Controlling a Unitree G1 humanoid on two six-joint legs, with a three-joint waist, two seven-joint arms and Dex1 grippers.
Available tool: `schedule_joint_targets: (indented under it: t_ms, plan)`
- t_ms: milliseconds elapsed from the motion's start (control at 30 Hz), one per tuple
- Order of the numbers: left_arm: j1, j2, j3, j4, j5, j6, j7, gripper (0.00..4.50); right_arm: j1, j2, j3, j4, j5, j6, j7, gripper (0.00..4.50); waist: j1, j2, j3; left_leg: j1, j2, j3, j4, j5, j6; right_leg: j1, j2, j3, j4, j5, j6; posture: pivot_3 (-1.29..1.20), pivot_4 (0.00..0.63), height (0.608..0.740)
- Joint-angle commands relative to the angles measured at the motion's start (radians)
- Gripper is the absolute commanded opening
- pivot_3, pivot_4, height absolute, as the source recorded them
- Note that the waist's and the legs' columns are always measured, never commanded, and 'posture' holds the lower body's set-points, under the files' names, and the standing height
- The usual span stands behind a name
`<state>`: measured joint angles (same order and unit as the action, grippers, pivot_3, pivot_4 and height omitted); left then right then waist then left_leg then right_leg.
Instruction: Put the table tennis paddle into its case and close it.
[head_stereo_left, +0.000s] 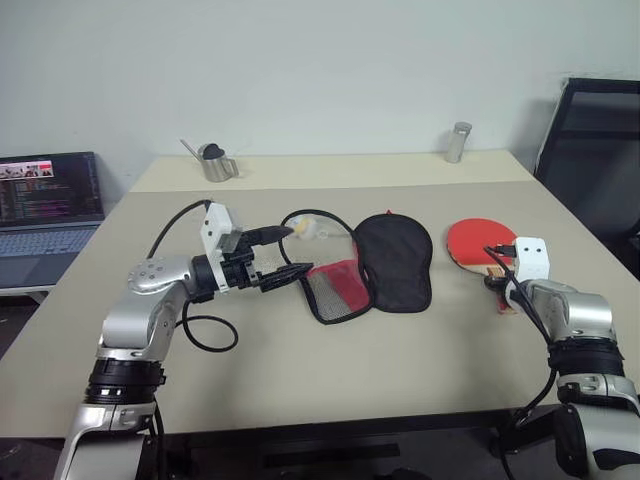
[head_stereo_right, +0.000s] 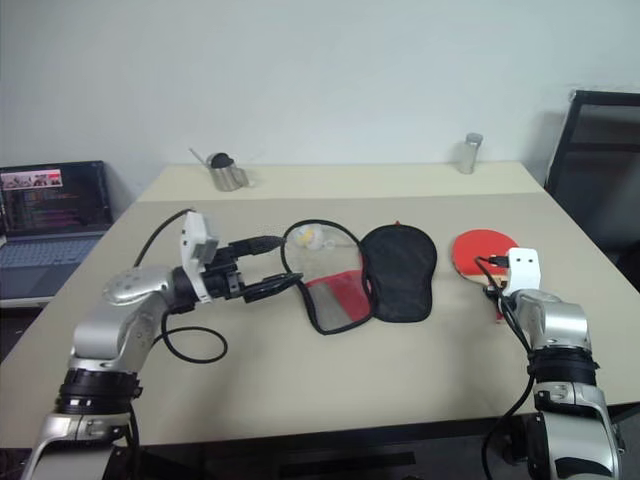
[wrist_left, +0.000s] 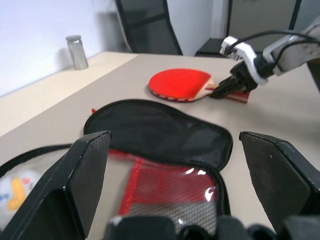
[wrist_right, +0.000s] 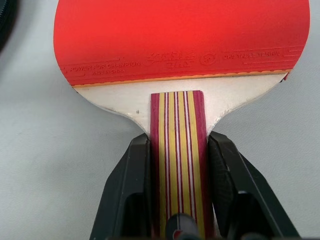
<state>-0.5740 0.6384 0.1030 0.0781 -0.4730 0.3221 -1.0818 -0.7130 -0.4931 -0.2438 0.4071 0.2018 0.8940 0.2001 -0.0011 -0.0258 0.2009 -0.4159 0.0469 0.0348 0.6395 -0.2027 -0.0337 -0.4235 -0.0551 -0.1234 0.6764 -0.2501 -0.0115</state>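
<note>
Paddle (wrist_right: 180, 45) lies red face up on the right side of the counter (head_stereo_left: 400, 350), its striped handle clamped between my right fingers (wrist_right: 127, 185). My left gripper (head_stereo_left: 285, 255) hovers with its fingers spread wide apart, just left of the case (head_stereo_left: 385, 262), which lies open at mid-counter, black lining up, its red mesh flap nearest my left hand. My right wrist view reads the embossed lettering on the rubber; my left wrist view catches my right gripper (wrist_left: 222, 91) at the handle.

The red rubber of the paddle (wrist_right: 180, 35) bears embossed lettering just above the handle (wrist_right: 178, 165). One line reads "POWER FOR CHAMPION". The remaining marks beside it are too faint to read.
</note>
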Motion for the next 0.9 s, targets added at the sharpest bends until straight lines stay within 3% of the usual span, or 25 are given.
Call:
schedule_joint_targets:
  t_ms: [33,233,467,667,900]
  plan:
    - [0.008,0.027,0.047,-0.045,-0.024,-0.007,0.0,4.5,-0.027,-0.021,-0.03,-0.151,0.037,0.06,0.011,1.15,0.0,0.0,0.0,0.0,0.0,0.0,-0.001,0.0,0.0,-0.001,0.0,0.0,0.0,0.0,0.0,0.0,0.15,0.74]
    - [0.032,0.04,0.065,-0.055,-0.03,-0.011,0.003,4.5,-0.082,0.04,-0.057,-0.399,0.114,0.26,-0.03,1.15,-0.001,0.001,0.001,-0.001,0.0,0.002,-0.004,0.0,0.0,-0.003,0.0,0.001,-0.002,0.0,0.0,0.0,0.15,0.74]
    - [0.035,0.033,0.06,-0.062,-0.027,-0.016,0.012,4.5,-0.099,0.275,-0.037,-0.584,0.142,0.404,-0.135,1.15,0.0,0.001,0.001,-0.001,0.001,0.001,-0.004,0.0,0.0,-0.002,0.001,0.001,-0.002,0.0,0.0,0.0,0.15,0.74]
    - [0.026,0.029,0.055,-0.058,-0.023,-0.022,0.012,4.5,-0.07,0.4,0.033,-0.524,0.101,0.315,-0.188,1.15,0.002,0.001,0.001,-0.001,0.0,0.001,-0.005,0.0,0.0,-0.003,0.001,0.001,-0.002,0.0,0.0,0.0,0.15,0.74]
    - [0.028,0.031,0.053,-0.066,-0.022,-0.021,0.014,4.5,-0.061,0.442,0.073,-0.379,0.055,0.175,-0.204,1.15,0.0,0.001,0.001,-0.001,0.0,0.001,-0.005,0.0,0.0,-0.003,0.001,0.001,-0.002,0.0,0.0,0.0,0.15,0.74]
